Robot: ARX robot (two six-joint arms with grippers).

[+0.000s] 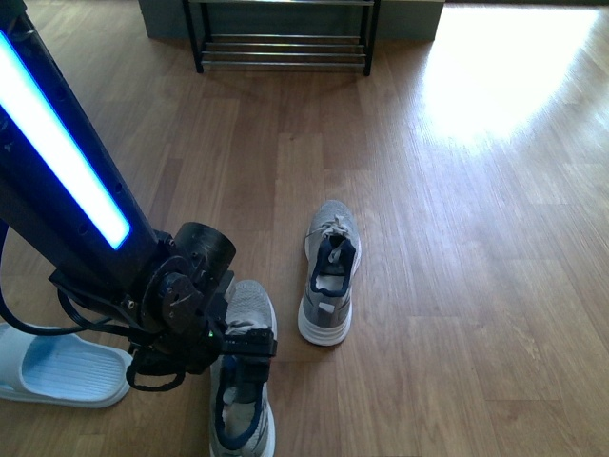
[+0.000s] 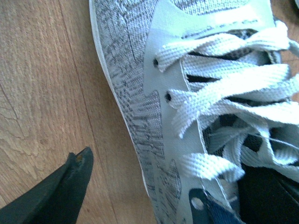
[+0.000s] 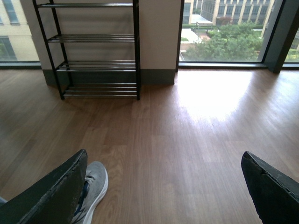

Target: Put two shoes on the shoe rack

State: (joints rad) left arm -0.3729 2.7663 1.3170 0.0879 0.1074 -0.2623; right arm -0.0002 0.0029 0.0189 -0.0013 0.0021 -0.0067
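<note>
**Grasp alignment first**

Left gripper (image 1: 245, 345) hangs wide over the near shoe (image 1: 249, 307) at lower left. Ideally it closes squarely across the collar before lifting. Second shoe (image 1: 330, 271) lies centre-frame, with the shoe rack (image 1: 282, 43) at top. Right gripper (image 3: 163, 186) gapes empty.

i see mottled grey knit on the near sneaker (image 1: 249, 307) and the far sneaker (image 1: 330, 276), both with white soles and navy lining. the laces (image 2: 224, 93) are white. the shoe rack (image 3: 136, 51) has a black frame and chrome bars. the floor (image 1: 457, 286) is warm brown woodgrain, the slipper (image 1: 57, 376) pale bluish white, and the left arm (image 1: 57, 228) black with a glowing blue strip.
</note>
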